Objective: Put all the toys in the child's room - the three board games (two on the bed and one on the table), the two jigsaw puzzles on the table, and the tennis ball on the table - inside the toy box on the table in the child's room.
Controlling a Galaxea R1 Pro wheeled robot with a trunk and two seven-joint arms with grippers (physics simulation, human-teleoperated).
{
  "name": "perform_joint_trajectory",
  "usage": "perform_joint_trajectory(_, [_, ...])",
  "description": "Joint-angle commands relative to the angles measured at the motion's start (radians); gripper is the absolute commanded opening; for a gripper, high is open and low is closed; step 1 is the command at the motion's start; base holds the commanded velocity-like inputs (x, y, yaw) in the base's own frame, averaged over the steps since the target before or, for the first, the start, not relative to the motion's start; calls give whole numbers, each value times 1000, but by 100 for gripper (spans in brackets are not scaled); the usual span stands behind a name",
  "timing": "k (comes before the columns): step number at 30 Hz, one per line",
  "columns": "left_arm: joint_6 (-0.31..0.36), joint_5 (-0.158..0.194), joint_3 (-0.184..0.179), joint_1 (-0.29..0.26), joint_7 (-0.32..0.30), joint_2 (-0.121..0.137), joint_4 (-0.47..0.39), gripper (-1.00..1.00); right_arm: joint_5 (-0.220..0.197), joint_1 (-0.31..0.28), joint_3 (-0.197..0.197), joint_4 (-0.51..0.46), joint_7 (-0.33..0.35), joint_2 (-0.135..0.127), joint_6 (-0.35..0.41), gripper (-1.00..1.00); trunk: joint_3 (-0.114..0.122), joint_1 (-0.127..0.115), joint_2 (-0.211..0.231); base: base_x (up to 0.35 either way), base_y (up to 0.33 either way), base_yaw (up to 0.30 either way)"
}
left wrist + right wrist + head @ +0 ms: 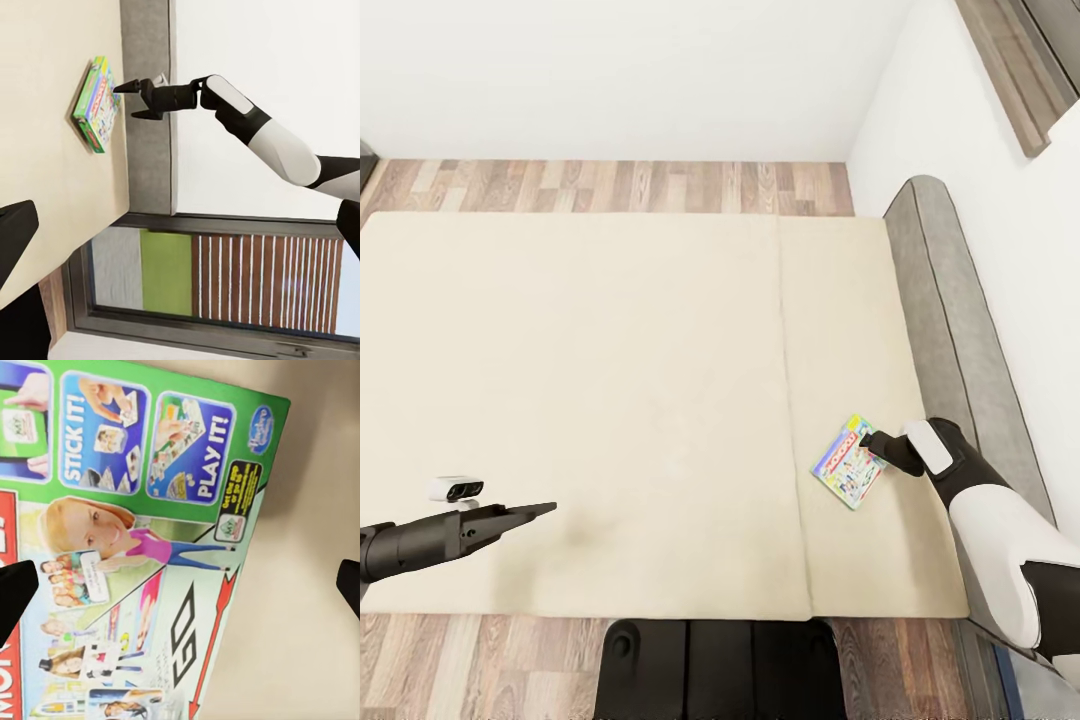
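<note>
— Lying flat on the bed (610,400), near the headboard (950,330) side: the Monopoly-style board game (848,462), turned at a slant to the mattress edges.

— And the nearer arm?

— Clearly the right. Right gripper (868,440) poised at the box's headboard-side edge, fingers (127,87) spread and holding nothing, tips reaching over that edge. Seen from its wrist camera: printed lid (127,547) close below, one dark tip on either side, bare mattress past the box's edge.

— Long axis?

— Running slantwise across the line between the tips, not square to it, so probably a wrist turn before closing.

— Left side?

— Left gripper (545,510) well apart over empty mattress, carrying nothing; hard to tell how wide its fingers stand.
</note>
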Motion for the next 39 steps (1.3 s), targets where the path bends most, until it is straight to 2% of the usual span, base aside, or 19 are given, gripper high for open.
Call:
perform_joint_trajectory(1, [11,0,0,0,-4,0,0,100,-11,-1,-1,-2,-9,0,3,100,-3,1,-2,0,0,0])
perform_joint_trajectory(39, [10,0,-1,0,-4,-1,0,100,-12,-25,-1,-2,-7,2,27,100,-43,1,-2,0,0,0])
